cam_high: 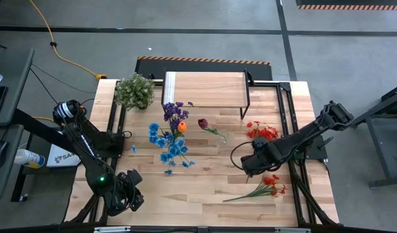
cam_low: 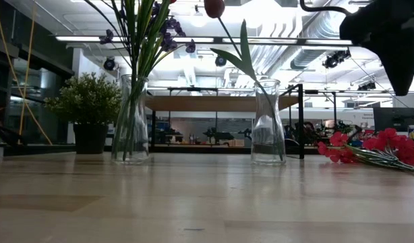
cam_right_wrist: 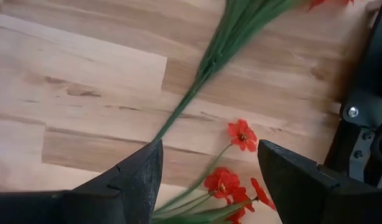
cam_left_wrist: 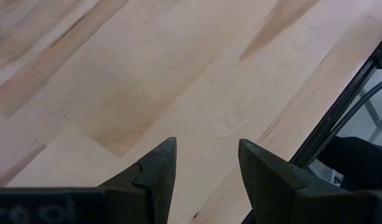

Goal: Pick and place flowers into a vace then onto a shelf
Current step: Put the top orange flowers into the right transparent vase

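1. Flowers are only partly dealt with: a blue, purple and orange bunch [cam_high: 169, 133] stands in one glass vase [cam_low: 131, 121] near the middle of the bench [cam_high: 205, 188], and a single dark maroon bloom [cam_high: 203, 123] stands in a second vase [cam_low: 268, 123] just beside it, toward the right.
2. Two red sprays are not yet in any vase. One red spray [cam_high: 262, 132] lies flat nearer the right edge of the bench; the other red spray [cam_high: 271, 184] lies toward the front right corner, its green stems pointing at the bench's middle.
3. The right tool [cam_high: 249, 162] hangs between these two sprays with its fingers spread wide and nothing between them; its wrist view shows green stems [cam_right_wrist: 203, 74] and red blooms on the bench below the gap.
4. The left tool [cam_left_wrist: 203, 168] waits near the front left corner, fingers partly apart and empty, over bare wood.
5. The step in hand appears to be picking up a red spray. The next move likely calls for lowering the right tool astride the stems, closing on them, then lifting toward a vase.
6. The shelf [cam_high: 205, 89] stands at the back edge, its top bare.
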